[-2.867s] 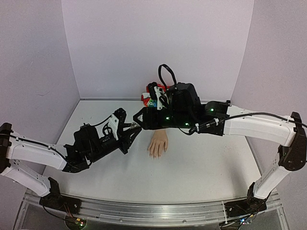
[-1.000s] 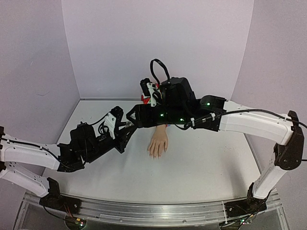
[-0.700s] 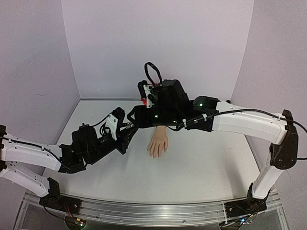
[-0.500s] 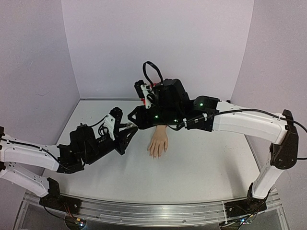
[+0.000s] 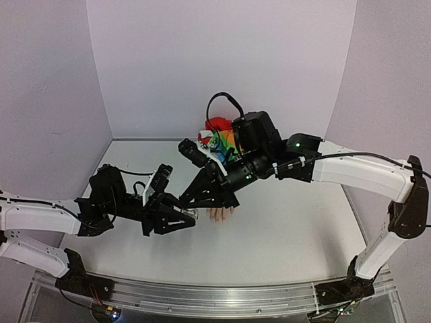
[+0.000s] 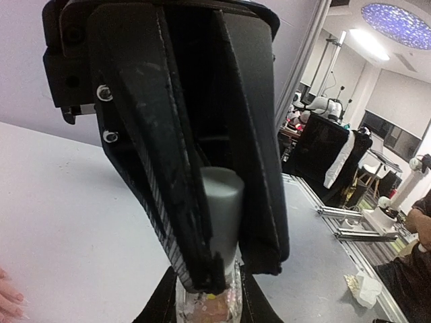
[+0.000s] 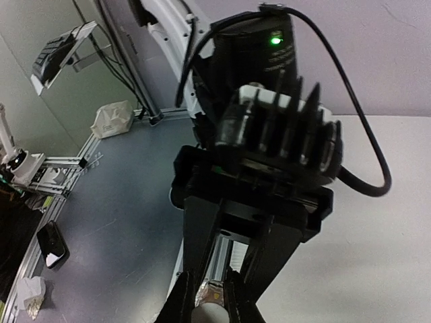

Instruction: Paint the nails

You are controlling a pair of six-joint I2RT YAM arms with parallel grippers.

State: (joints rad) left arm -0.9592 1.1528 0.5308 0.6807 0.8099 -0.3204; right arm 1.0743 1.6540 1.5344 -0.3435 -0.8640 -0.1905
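Nails (image 5: 216, 219) tip the digits of a pale flesh-coloured fake hand (image 5: 219, 214) that lies flat on the white table (image 5: 289, 235). Its long axis runs from 12 to 6 o'clock in the overhead view. The rainbow-striped sleeve (image 5: 224, 142) is at the 12 o'clock end and the fingertips point to 6 o'clock, toward the arm bases. Much of the palm is hidden under the right arm, and the nails themselves are too small to make out singly.

Just beside those fingertips, at their 9 o'clock, the left gripper (image 5: 188, 217) reaches in from 9 o'clock. It is clamped on a small clear glass bottle (image 6: 205, 304) and holds it upright. The right gripper (image 7: 207, 306) slants down from about 1 o'clock, passing over the fake hand. Its jaws are pinched tight round the bottle's smooth grey cylindrical cap (image 6: 219, 208).

So both arms meet on the one bottle, body below and cap above. The step in hand looks like freeing the cap, which probably carries the brush, though no brush shows.

What the next move turns on is that the nails lie toward 3 o'clock from the bottle and lower than the cap. The right gripper is the nearer one, already hanging above the hand. Once the cap is free it would need only a short carry toward 3 o'clock and a dip down. The brush would then stroke along the 12-to-6 line of each finger.
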